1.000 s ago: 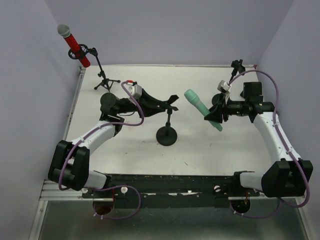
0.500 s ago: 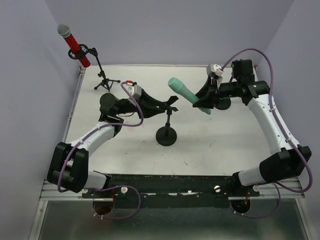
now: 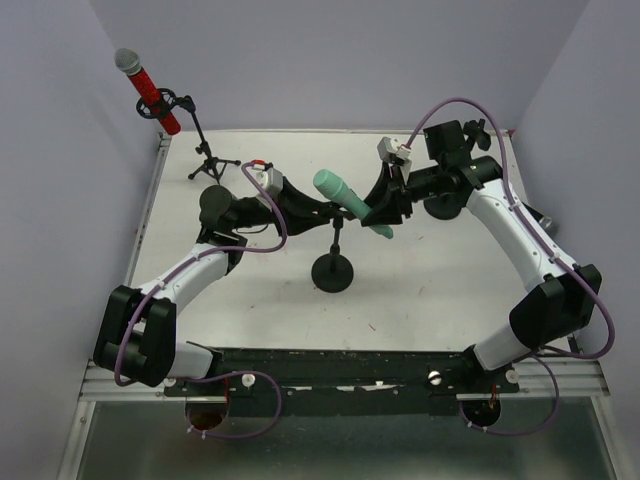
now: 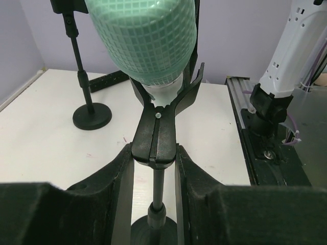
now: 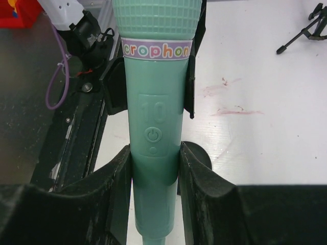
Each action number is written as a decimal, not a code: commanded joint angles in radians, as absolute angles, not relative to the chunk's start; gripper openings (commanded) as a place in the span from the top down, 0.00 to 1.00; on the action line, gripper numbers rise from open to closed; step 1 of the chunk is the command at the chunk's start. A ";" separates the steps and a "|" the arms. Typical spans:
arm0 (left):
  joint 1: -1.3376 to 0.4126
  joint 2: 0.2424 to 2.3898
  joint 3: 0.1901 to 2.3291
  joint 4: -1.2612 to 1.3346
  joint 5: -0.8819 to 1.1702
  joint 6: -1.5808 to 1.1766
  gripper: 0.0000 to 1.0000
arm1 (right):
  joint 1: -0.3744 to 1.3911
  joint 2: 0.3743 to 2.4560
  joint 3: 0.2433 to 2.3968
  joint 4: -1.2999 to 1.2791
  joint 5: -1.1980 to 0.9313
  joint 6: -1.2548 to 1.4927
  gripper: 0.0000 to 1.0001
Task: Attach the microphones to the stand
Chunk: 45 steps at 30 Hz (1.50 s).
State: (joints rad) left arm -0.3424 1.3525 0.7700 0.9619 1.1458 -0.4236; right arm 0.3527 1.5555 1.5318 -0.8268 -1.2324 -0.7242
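My right gripper (image 3: 385,210) is shut on the mint-green microphone (image 3: 345,198) and holds it tilted, head up-left, at the clip of the centre stand (image 3: 333,271). In the right wrist view the fingers (image 5: 155,168) grip its handle (image 5: 156,117), with black clip prongs (image 5: 190,92) on either side. My left gripper (image 3: 320,208) is shut on that stand's clip (image 4: 156,143), and the green mesh head (image 4: 143,41) is beyond the clip's fork. The red microphone (image 3: 148,88) sits clipped in the tripod stand (image 3: 205,150) at the far left. The black microphone is at the right edge of the table, beside my right arm.
A third stand with a round base (image 3: 443,205) stands at the back right behind my right arm; it also shows in the left wrist view (image 4: 92,116). The tripod's legs (image 5: 301,35) show at the right wrist view's upper right. Purple walls close the table's sides.
My right gripper has carried the green microphone leftward from the right side to the centre stand's clip. My left gripper has stayed shut on the clip.
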 commanded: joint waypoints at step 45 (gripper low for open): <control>-0.454 0.928 0.416 0.672 0.614 -0.123 0.02 | 0.218 1.201 1.048 -0.453 -1.061 -0.454 0.00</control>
State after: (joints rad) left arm -0.3885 0.9489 0.4316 0.6827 0.7944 -0.2108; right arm 0.2653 1.2568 1.1526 -0.5201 -1.0672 -0.4698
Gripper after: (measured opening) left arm 0.982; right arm 0.998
